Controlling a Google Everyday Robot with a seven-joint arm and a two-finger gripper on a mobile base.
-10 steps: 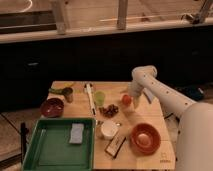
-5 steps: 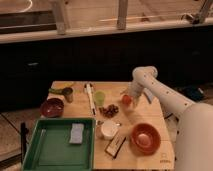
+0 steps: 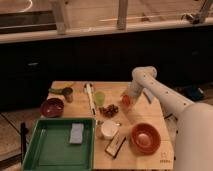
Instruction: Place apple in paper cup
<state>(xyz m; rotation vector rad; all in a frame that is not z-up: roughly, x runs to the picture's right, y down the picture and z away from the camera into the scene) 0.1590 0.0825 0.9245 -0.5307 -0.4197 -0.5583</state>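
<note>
Jaws moved: tool (image 3: 127, 102) closing on apple (image 3: 125, 100) beside grapes (image 3: 109, 110); paper cup (image 3: 106, 133) holds nothing; green tray (image 3: 60, 120) holds grey block (image 3: 76, 133).

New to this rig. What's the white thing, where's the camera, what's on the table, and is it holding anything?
There is one camera, looking down on a wooden table; its mount isn't on record. The white thing is a mobile robot's single arm, reaching in from the right. Its gripper sits low over the table's far side, right at the apple; I can't tell if it's gripping. Nearer the camera are the paper cup, an orange-red bowl, grapes and a green tray.
</note>
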